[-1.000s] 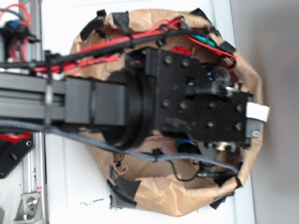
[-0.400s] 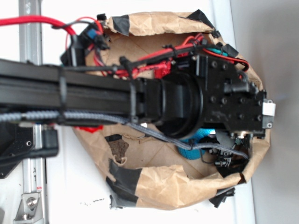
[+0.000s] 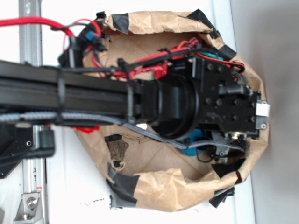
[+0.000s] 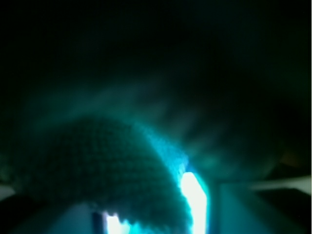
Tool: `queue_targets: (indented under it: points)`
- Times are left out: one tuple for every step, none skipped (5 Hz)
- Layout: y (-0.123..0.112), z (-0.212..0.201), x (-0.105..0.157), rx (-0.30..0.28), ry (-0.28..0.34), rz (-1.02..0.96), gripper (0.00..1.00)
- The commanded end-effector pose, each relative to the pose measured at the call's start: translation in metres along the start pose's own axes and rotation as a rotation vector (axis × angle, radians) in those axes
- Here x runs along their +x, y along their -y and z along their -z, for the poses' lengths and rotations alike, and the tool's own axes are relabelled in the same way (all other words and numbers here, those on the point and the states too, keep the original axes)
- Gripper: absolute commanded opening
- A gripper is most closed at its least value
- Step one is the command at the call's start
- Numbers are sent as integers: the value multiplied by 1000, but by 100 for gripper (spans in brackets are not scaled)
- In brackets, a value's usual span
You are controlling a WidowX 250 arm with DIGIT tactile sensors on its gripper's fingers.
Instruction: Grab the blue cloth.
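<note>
Brown paper bag (image 3: 154, 189) surrounds arm (image 3: 70, 95) hiding blue cloth (image 3: 192, 144).

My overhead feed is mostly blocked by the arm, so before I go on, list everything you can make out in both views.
Crumpled brown paper bag: one, tan with black tape patches on its rim, lying open on the surface under the arm.
White surface: one, beneath the bag.
Teal-blue item: a small patch showing under the arm inside the bag; too hidden to say whether it is the cloth or something else.
Teal woven-textured fabric: fills the wrist view, very close and dark; identity unclear.
Red item: a sliver at the bag's left edge under the arm.
Robot arm: one, black, with red and grey cables, reaching into the bag; the gripper is partly hidden.
</note>
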State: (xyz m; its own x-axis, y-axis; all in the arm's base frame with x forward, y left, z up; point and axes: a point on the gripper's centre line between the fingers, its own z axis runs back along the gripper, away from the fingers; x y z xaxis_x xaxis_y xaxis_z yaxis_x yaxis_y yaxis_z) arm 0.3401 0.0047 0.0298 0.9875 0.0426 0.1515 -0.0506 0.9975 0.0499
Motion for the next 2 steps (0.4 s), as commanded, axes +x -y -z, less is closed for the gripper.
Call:
queue_targets:
  points:
    - [-13,-74,-13,38,154,-49,0]
    - [-22,-127,-36,-8,131,-113,0]
